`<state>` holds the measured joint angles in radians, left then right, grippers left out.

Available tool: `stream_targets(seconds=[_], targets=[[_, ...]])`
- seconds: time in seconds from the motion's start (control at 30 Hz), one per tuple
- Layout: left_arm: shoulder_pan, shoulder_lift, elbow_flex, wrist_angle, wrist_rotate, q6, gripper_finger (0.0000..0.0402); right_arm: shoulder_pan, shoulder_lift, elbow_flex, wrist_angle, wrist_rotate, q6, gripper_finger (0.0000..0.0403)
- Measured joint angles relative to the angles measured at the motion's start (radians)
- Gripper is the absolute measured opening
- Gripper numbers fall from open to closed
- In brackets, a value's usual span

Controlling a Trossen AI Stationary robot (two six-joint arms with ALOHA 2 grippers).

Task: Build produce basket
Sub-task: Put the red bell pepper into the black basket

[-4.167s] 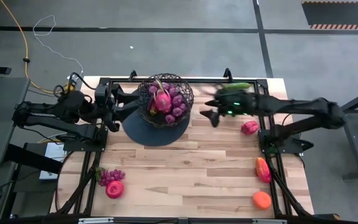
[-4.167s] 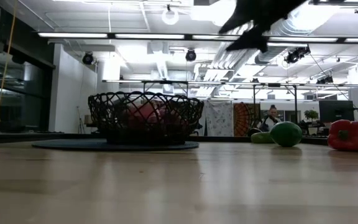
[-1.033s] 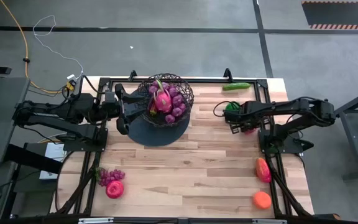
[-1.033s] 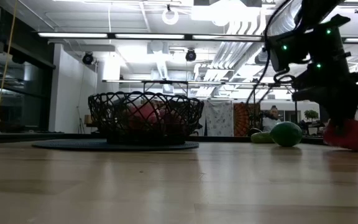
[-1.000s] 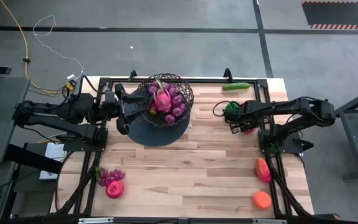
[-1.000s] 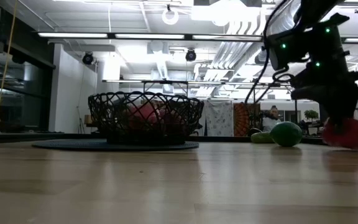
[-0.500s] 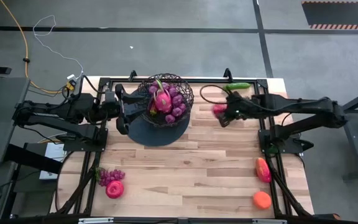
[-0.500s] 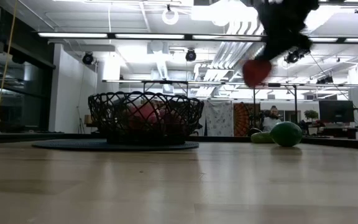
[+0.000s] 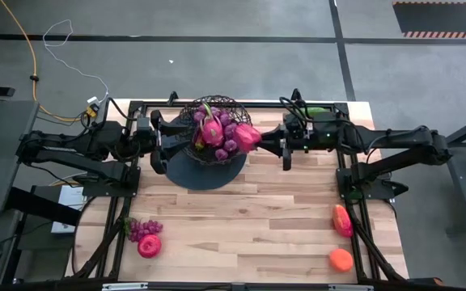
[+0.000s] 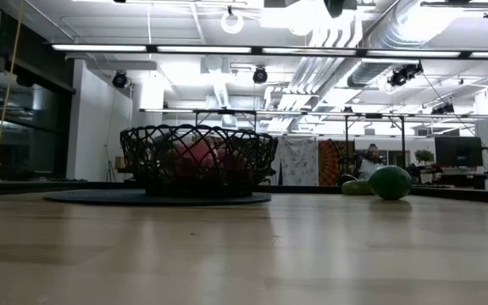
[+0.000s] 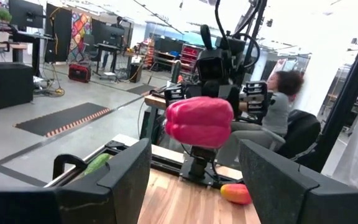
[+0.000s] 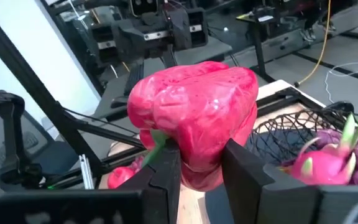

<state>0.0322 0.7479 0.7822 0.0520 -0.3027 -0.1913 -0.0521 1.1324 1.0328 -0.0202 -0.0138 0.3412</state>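
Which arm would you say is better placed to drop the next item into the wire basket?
Right: its tool holds the red bell pepper at the black wire-mesh basket rim.

Grey concrete floor (image 9: 217,48) surrounds the wooden table (image 9: 249,218). A yellow cable (image 9: 23,48) trails across it. Fluorescent ceiling lights (image 10: 168,48) and ducts (image 10: 371,51) run overhead.

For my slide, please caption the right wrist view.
Right end effector holds a red pepper near the basket.
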Motion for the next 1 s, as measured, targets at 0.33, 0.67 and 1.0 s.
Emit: stream_targets(seconds=[0.33, 0.67, 1.0], targets=[[0.000, 0.000, 0.000, 0.029, 0.003, -0.101, 0.0229, -0.001, 0.016, 0.000, 0.002, 0.029, 0.016, 0.0084], [0.000, -0.001, 0.000, 0.264, 0.095, -0.132, 0.0229, -0.107, 0.395, 0.196, 0.036, 0.015, -0.040, 0.0084], [0.000, 0.000, 0.000, 0.267, 0.086, -0.085, 0.0229, -0.185, 0.887, 0.645, -0.053, 0.014, -0.113, 0.0096]])
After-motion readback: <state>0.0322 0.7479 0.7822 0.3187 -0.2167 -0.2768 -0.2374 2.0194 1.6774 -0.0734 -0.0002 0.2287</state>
